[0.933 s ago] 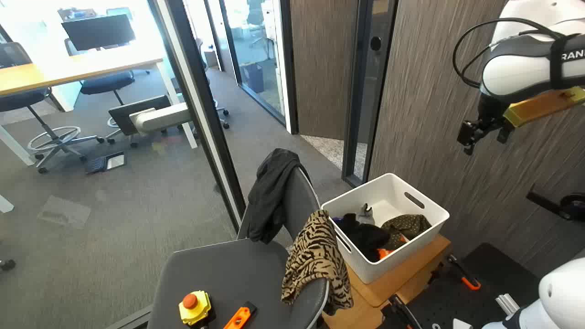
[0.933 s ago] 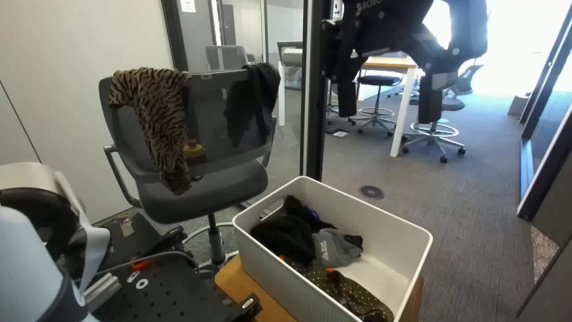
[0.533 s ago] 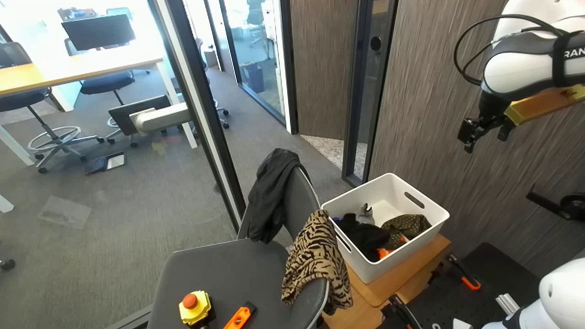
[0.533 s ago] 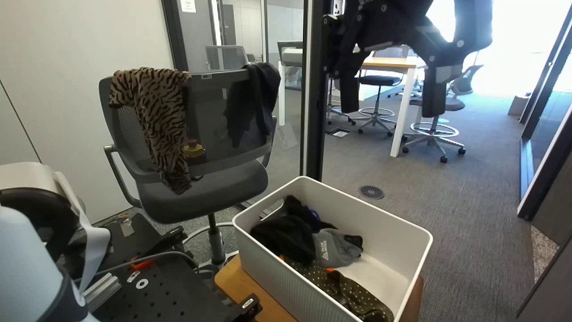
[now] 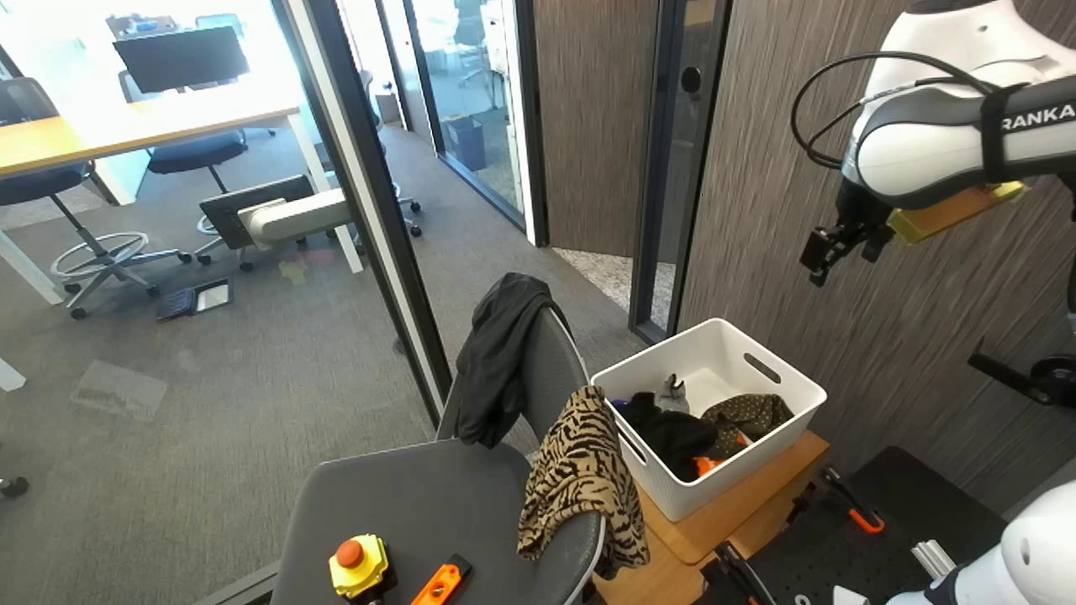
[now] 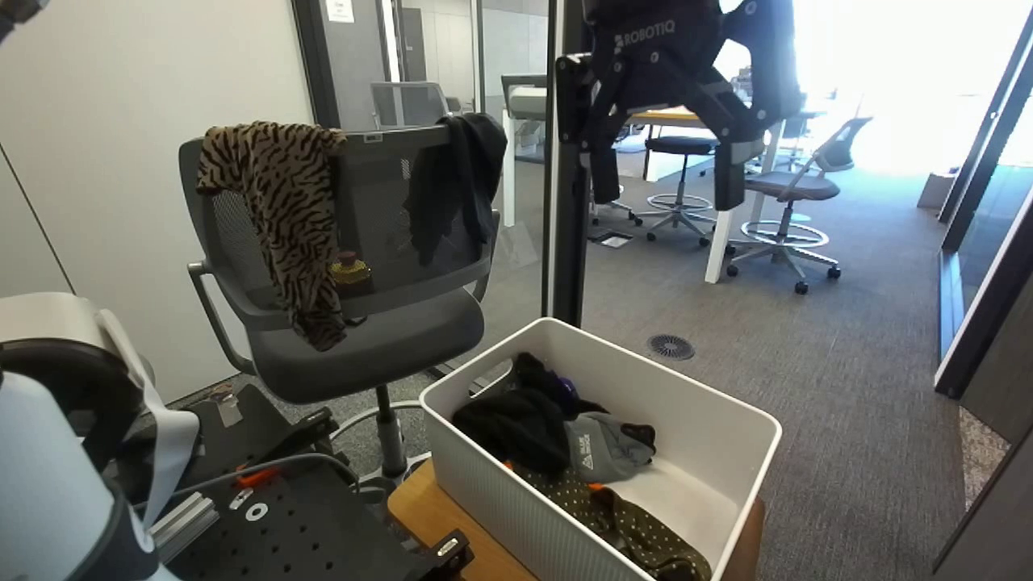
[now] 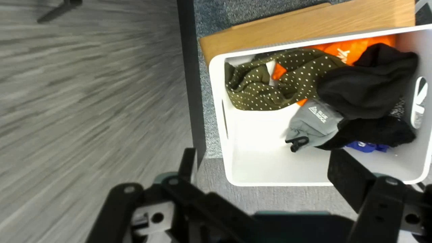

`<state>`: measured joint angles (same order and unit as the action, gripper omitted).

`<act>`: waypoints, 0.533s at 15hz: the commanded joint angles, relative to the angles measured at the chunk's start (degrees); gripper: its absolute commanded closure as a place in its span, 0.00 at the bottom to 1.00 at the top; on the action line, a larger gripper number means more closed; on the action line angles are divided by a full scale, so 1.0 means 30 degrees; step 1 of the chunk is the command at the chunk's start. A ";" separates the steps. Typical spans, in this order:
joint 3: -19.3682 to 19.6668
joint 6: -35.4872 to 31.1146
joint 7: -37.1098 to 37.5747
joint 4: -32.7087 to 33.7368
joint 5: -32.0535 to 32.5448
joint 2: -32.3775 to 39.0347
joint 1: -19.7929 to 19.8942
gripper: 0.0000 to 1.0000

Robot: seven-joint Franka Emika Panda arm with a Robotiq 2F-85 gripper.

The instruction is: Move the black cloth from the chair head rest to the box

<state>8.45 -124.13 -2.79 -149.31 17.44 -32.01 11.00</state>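
The black cloth [image 5: 500, 361] hangs limp over the chair's backrest; it also shows at the backrest's right end in an exterior view [image 6: 478, 173]. The chair head rest [image 6: 395, 139] is the grey backrest's top edge. The white open-topped box [image 5: 651, 479] stands beside the chair and also shows in an exterior view [image 6: 484, 500]. My gripper [image 6: 668, 181] is open and empty, raised above the box's level and apart from the cloth. In the wrist view its spread fingers [image 7: 265, 168] frame the box's near rim [image 7: 280, 184]. The black cloth is out of the wrist view.
A tan-and-black striped cloth [image 5: 584, 470] hangs on the same backrest. The box holds several garments, including a dotted olive one [image 7: 270, 91] and a grey one [image 7: 314, 121]. A yellow emergency button [image 5: 359, 567] lies on the seat. A wood-grain wall [image 5: 756, 210] stands behind the arm.
The arm and open gripper have moved left in both exterior views, mostly in the last half second. The cloth, chair and box have not moved.
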 commanded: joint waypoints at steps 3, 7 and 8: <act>0.0108 -0.6124 -0.2537 -0.0799 -0.1659 0.2293 -0.2506 0.00; 0.0588 -1.0200 -0.5876 -0.0168 -0.4755 0.5648 -0.5106 0.00; 0.0842 -1.0925 -0.7158 0.0164 -0.6118 0.6549 -0.5972 0.00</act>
<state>8.64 -150.43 -15.10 -152.18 7.41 -19.89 -0.86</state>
